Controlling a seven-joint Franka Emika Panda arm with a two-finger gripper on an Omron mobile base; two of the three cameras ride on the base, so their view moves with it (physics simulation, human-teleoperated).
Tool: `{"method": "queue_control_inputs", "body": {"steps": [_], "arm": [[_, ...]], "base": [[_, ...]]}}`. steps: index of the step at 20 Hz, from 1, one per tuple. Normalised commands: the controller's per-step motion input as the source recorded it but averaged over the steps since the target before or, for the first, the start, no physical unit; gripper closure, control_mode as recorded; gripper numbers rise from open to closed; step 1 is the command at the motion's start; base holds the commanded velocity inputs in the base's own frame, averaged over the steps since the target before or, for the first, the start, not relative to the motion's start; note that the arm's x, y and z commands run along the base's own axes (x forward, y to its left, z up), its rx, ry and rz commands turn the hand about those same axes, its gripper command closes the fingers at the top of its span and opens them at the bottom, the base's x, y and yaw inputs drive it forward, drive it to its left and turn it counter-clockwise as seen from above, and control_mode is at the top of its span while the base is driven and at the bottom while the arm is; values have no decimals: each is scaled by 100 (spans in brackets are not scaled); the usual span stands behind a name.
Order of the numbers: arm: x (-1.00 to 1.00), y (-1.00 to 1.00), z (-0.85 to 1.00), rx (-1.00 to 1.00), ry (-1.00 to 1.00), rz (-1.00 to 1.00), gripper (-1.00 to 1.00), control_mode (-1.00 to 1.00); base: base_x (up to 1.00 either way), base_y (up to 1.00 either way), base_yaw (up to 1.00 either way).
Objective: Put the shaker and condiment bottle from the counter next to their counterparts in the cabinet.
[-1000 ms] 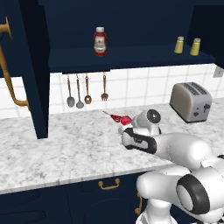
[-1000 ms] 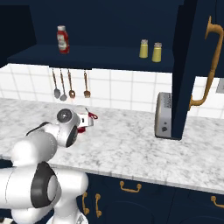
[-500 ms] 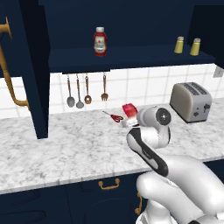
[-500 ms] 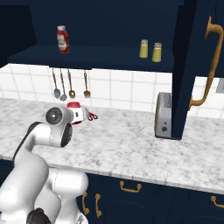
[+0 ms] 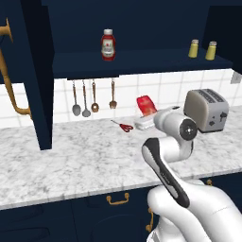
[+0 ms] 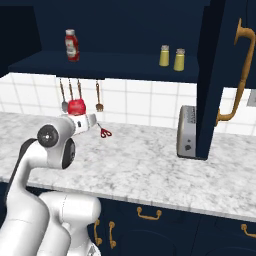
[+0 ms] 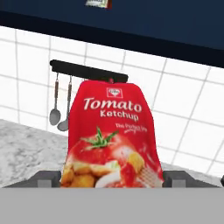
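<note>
The condiment bottle [image 7: 109,135] is a flat red pouch-like bottle labelled Tomato Ketchup, held upright above the counter. My gripper [image 7: 110,180] is shut on its lower end, with a finger [image 7: 46,178] at each side. From the base views the bottle [image 5: 146,104] [image 6: 76,106] hangs below the cabinet shelf [image 5: 142,64], in front of the tiled wall. The plump ketchup bottle [image 5: 108,45] [image 6: 72,45] stands on the shelf's left part. Two small yellow shakers [image 5: 193,48] [image 5: 211,50] stand side by side on its right part; I cannot tell which is which.
Red-handled scissors [image 5: 124,126] [image 6: 104,132] lie on the marble counter by the wall. A toaster [image 5: 206,109] [image 6: 187,131] stands at the right. Utensils [image 5: 85,99] hang from a rail under the shelf. Open navy cabinet doors [image 5: 35,71] [image 6: 215,75] with brass handles flank the shelf.
The arm has risen and swung the condiment bottle up from just above the counter, turning it upright in front of the wall. Scissors, shakers and ketchup bottle have stayed put.
</note>
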Motion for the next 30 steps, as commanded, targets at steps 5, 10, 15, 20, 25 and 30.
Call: {"method": "queue_control_inputs", "body": {"steps": [5,10,15,20,25,30], "arm": [[-18,0,88,1,-18,0,100,-100],[-1,0,82,4,-12,0,100,-100],[0,0,77,5,-12,3,100,-100],[0,-4,59,9,-17,14,100,-100],[0,-13,34,21,-20,22,100,-100],[12,-11,6,32,-21,29,100,-100]], "base": [[0,0,0],[0,0,0],[0,0,0],[0,0,0],[0,0,0],[0,0,0]]}}
